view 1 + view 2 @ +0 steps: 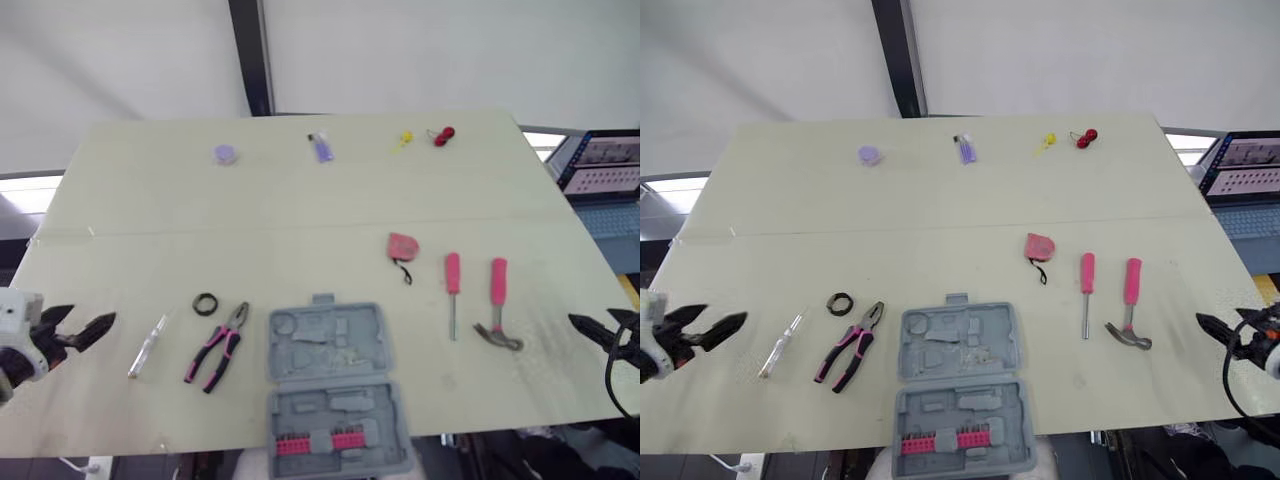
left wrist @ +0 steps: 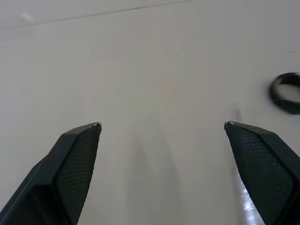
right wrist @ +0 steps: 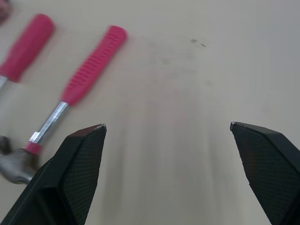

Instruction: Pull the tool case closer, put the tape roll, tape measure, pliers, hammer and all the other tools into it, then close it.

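Cream table (image 1: 300,200) meets a white wall (image 1: 450,50), while left gripper (image 2: 161,125) and right gripper (image 3: 168,125) gape empty.

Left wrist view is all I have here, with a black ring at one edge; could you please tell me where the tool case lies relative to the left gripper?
Observer: The tool case lies open at the near edge of the table, to the robot's right of the left gripper.
Operator: Thank you. Does anything lie between them?
Observer: Yes, a clear-handled screwdriver and the pliers lie side by side between the gripper and the case.
Operator: And where is the hammer, please?
Observer: The hammer lies on the far side of the case, close to the right gripper.
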Robot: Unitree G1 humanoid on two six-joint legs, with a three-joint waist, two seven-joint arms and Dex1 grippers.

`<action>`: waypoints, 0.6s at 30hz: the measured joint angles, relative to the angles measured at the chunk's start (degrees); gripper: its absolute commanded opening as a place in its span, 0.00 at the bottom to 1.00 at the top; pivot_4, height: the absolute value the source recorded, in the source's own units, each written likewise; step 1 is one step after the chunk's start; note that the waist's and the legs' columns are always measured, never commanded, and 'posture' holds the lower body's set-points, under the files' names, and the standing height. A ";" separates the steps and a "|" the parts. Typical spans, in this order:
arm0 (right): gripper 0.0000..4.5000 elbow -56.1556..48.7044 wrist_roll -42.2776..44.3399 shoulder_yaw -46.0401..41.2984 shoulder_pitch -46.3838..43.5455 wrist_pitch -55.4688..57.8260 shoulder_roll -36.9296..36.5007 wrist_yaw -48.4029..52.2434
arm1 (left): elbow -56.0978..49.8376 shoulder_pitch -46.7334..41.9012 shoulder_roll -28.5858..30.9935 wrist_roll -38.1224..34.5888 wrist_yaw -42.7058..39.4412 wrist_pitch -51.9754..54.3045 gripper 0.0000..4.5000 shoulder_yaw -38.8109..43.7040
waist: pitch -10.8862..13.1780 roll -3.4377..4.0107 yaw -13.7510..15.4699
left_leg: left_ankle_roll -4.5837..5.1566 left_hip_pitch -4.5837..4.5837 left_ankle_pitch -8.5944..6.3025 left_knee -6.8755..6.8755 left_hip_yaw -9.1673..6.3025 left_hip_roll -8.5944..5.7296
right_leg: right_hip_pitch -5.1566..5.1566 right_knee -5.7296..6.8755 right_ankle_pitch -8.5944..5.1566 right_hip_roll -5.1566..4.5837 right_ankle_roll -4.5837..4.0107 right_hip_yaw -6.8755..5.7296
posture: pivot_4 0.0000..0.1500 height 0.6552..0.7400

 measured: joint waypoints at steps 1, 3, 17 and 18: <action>1.00 -5.08 1.67 0.82 0.45 2.59 0.46 0.23 | -0.90 -1.42 -0.11 -0.46 -1.57 0.05 1.00 -2.10 | 0.00 0.01 0.02 | 0.00 0.00 0.00 0.01 -0.01 0.00 | -0.01 0.03 0.00 0.00 0.00 0.00 | 1.00 1.00; 1.00 -17.21 4.93 4.38 0.15 8.09 0.75 0.61 | -1.79 -5.16 0.42 -0.88 -5.41 -0.12 1.00 -6.54 | -0.01 0.03 0.03 | 0.00 0.00 0.00 0.01 -0.02 0.00 | -0.02 0.05 0.00 0.01 0.00 0.00 | 1.00 1.00; 1.00 -54.69 15.41 27.85 -15.77 24.38 7.89 -4.11 | 13.59 -20.39 5.04 11.94 -22.23 -23.88 1.00 -25.72 | -0.05 -0.10 0.21 | 0.00 -0.08 -0.01 0.04 -0.09 -0.02 | -0.07 0.05 0.00 0.01 0.00 -0.14 | 1.00 1.00; 1.00 -55.14 15.38 28.37 -15.90 24.47 8.19 -4.29 | 14.59 -20.77 5.25 12.66 -22.40 -25.37 1.00 -26.10 | -0.05 -0.10 0.19 | 0.00 -0.09 -0.01 0.03 -0.09 -0.02 | -0.07 0.05 0.00 0.01 0.00 -0.14 | 1.00 1.00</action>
